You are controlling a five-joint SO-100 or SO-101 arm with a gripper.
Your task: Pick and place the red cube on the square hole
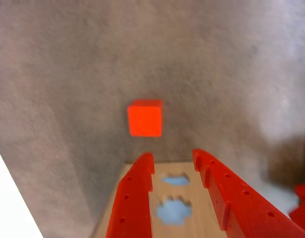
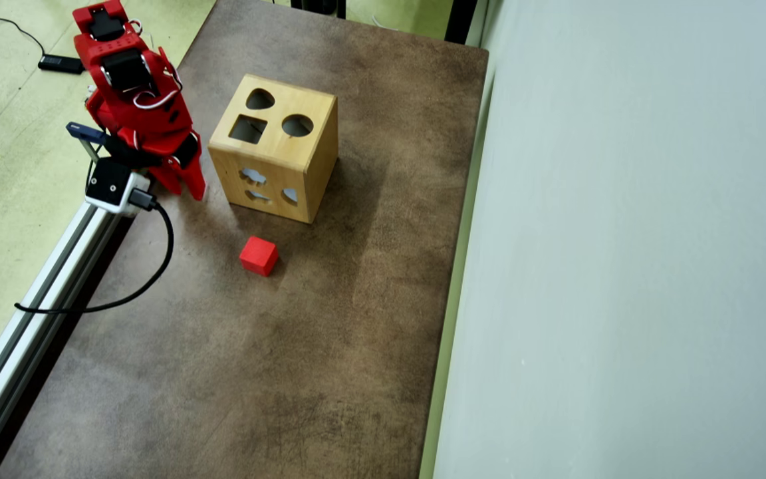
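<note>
Two red fingers of the gripper [image 1: 173, 161] stand parted and empty in the wrist view, beside the wooden box [image 2: 275, 154], framing the red cube [image 1: 145, 118] beyond on the brown table [image 2: 330, 346], presumably lining up a grasp; the square hole [image 2: 248, 128] waits on top.

Wrist close, overhead far above.

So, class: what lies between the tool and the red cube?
In the overhead view, only bare brown table separates the tool from the red cube; the wooden box stands aside.
</note>
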